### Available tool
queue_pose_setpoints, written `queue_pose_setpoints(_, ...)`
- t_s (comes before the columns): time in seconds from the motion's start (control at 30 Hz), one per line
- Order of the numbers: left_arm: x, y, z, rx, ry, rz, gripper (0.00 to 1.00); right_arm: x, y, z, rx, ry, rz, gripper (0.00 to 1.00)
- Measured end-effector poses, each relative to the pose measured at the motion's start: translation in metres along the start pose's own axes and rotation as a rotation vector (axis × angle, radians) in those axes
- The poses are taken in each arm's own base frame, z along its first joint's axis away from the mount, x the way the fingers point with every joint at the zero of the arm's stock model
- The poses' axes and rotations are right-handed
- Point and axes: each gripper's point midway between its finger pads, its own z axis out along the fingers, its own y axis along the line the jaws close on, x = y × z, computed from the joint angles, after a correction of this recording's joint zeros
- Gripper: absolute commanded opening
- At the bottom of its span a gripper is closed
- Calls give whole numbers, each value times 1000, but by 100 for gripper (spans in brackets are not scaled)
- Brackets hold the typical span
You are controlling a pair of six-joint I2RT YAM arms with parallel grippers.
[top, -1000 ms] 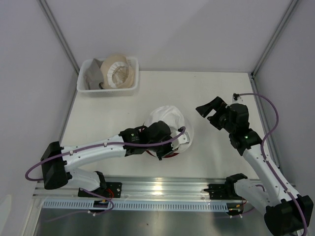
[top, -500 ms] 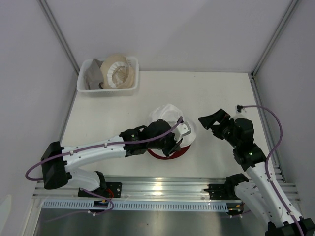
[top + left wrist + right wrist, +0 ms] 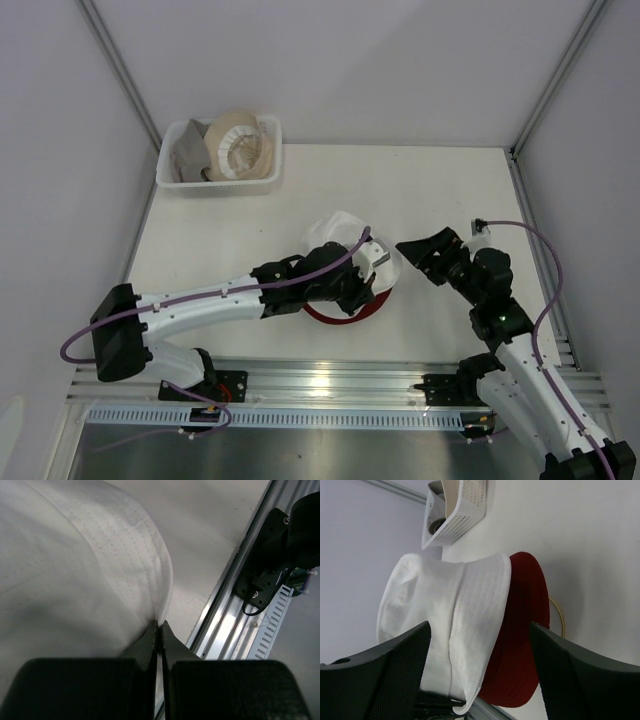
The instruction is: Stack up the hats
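A white hat point(image 3: 340, 238) sits tilted over a dark red hat point(image 3: 338, 311) at the table's middle front. My left gripper point(image 3: 368, 277) is shut on the white hat's brim. The left wrist view shows its fingertips point(image 3: 159, 626) pinching the stitched brim edge of the white hat point(image 3: 75, 580). My right gripper point(image 3: 425, 255) stands open just right of the pair. In its wrist view the white hat point(image 3: 445, 605) and the red hat point(image 3: 525, 630) lie ahead, between the wide-spread fingers point(image 3: 395, 670). A beige hat point(image 3: 240, 143) and a grey hat point(image 3: 188, 155) lie in the basket.
The white mesh basket point(image 3: 222, 183) stands at the table's back left, against the left wall, and also shows in the right wrist view as the basket point(image 3: 462, 510). A metal rail point(image 3: 320, 385) runs along the near edge by the arm bases.
My right arm has swung left and down towards the hats, its jaws narrowing slightly. My left gripper has carried the white hat's brim rightwards, and more of the red hat shows at the front.
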Motion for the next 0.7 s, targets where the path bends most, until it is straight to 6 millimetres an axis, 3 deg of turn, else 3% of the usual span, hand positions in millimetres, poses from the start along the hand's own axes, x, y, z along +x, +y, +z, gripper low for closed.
queue_pose_setpoints(0.2,-3,-1,3,1,-3,0,1,15,-2,6,-23,46,68,64)
queue_pose_setpoints(0.4,-7,-1,8,2,-7,0,1,19,7,7,-58,63,97,45)
queue_pose_setpoints(0.43,-7,-1,9,2,-9,1,1,19,9,7,-64,63,101,39)
queue_pose_setpoints(0.53,-8,-1,10,3,-14,1,2,19,9,10,-62,68,113,11)
queue_pose_setpoints(0.57,-8,-1,10,3,-15,1,7,20,8,11,-57,71,115,0)
queue_pose_setpoints(0.67,-8,-2,10,4,-12,-3,29,22,5,13,-44,76,116,0)
queue_pose_setpoints(0.7,-8,-2,9,4,-13,-7,42,22,3,13,-39,77,110,0)
